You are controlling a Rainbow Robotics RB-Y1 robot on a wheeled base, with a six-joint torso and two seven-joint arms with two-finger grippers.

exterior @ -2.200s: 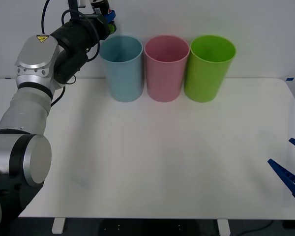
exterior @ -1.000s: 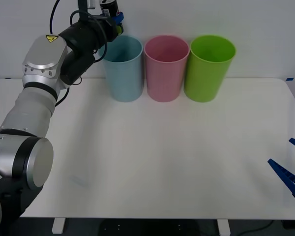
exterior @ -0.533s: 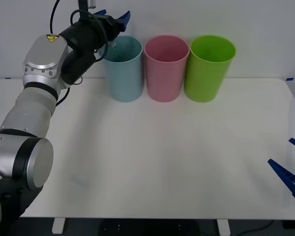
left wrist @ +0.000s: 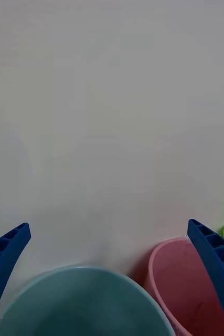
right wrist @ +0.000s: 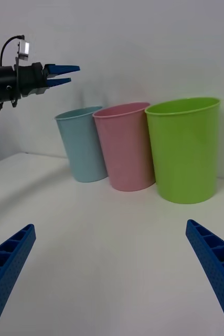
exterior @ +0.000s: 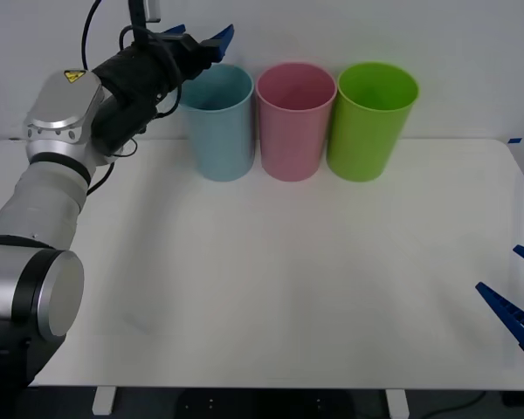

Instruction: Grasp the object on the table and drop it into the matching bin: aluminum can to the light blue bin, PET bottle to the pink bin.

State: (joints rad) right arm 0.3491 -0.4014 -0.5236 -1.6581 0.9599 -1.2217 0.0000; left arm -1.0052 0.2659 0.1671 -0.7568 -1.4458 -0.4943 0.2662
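Left gripper (exterior: 199, 37) spread, empty, above tall tapered light blue plastic bin (exterior: 217, 122), right gripper (exterior: 519, 292) spread, parked well above white table (exterior: 288, 279) edge

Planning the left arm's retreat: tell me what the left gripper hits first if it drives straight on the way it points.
Probably the white wall behind the bins: the open left gripper points past the light blue bin rim; depth is unclear.

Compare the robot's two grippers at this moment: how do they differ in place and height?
Place: the left gripper is at the back, above the light blue bin; the right gripper is at the table's near right edge, far from the bins. Height: the left gripper is raised above the bin's rim; the right gripper sits lower, but well above the tabletop. Both are blue, ribbed, open and empty.
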